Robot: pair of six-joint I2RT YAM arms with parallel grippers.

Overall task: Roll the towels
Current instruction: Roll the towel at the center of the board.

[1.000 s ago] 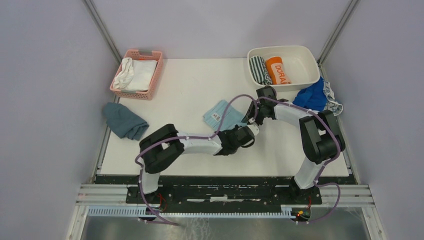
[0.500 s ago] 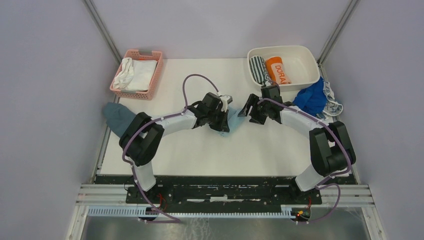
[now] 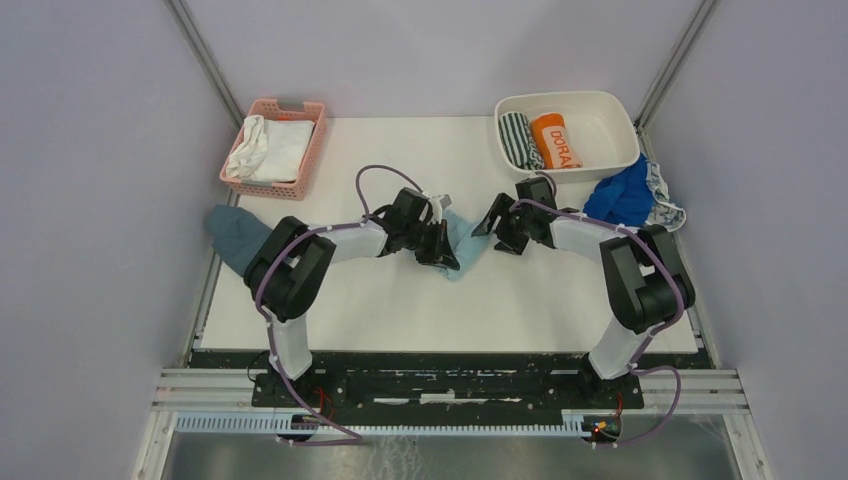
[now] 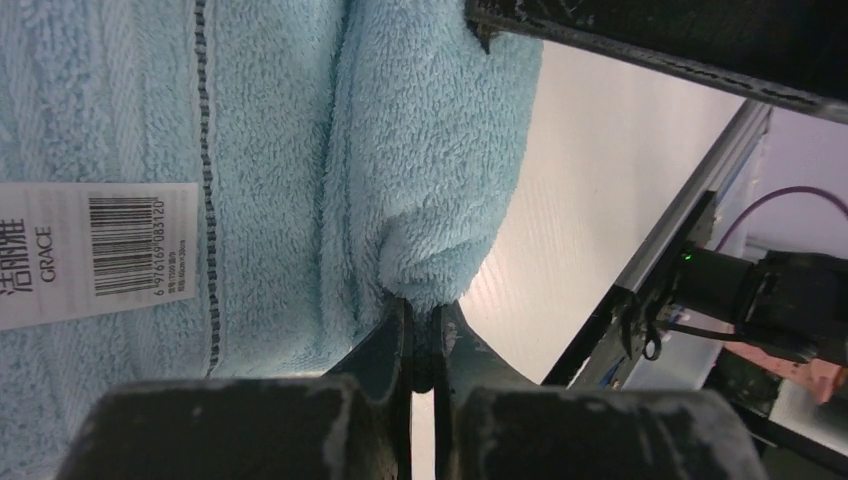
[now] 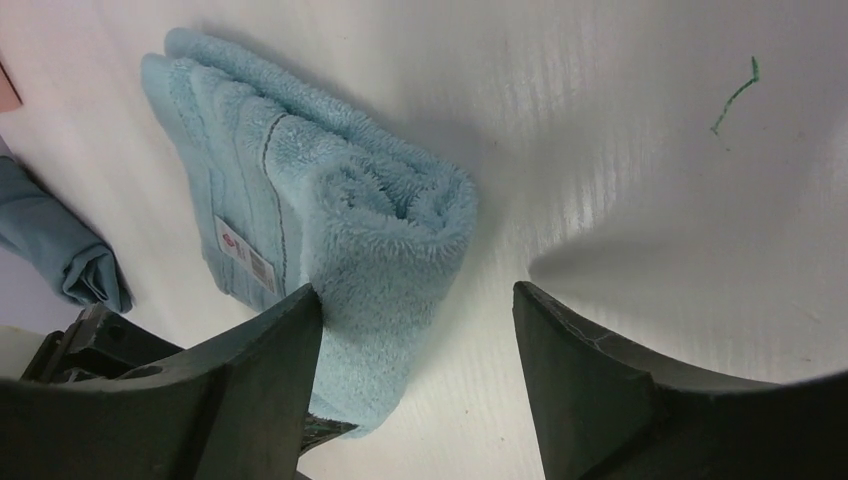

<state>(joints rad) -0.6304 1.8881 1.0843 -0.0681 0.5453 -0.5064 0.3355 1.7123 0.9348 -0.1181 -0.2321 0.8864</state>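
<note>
Since a second ago, your left gripper has turned in place at the light blue towel, and your right gripper has let go of it. The towel lies mid-table, partly rolled. The left jaws pinch a fold of the roll. The right jaws stand spread just beside it. The royal blue towel and the patterned towel lie heaped at the right edge.

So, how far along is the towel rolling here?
Done: a striped roll and an orange roll lie in the white tub. In hand: the light blue towel, partly rolled, left tool shut on its edge, right tool open beside it. Left: the royal blue towel and patterned towel, heaped unrolled beside the tub.
</note>
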